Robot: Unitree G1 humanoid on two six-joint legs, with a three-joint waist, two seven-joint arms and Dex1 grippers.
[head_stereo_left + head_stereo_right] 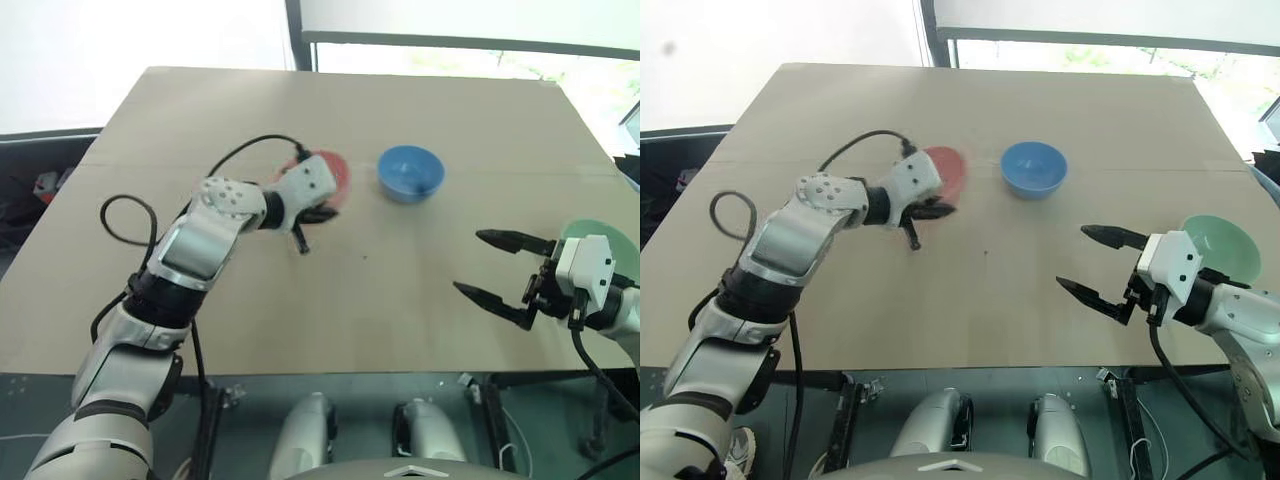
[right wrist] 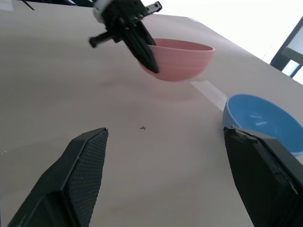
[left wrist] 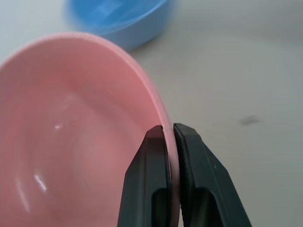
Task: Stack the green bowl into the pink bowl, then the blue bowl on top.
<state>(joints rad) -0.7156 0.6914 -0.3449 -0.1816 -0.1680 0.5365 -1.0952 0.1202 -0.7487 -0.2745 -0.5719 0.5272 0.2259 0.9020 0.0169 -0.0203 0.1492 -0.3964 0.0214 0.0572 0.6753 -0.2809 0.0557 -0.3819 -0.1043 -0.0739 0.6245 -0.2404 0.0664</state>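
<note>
Left hand (image 3: 171,128) pinches the smooth salmon-pink plastic bowl (image 2: 180,57) by its rim, lifted beside the blue plastic bowl (image 1: 410,171); right hand (image 1: 498,268) spread; next, probably set it down for stacking.

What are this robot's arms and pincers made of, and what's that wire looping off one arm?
Both arms are silver-grey shells with black joints and a white block at each wrist. Each ends in two slim, tapering black fingers: the left gripper, the right gripper. The right's inner pads look finely textured. A black cable loops loose off the left arm; another hangs below the right wrist.
</note>
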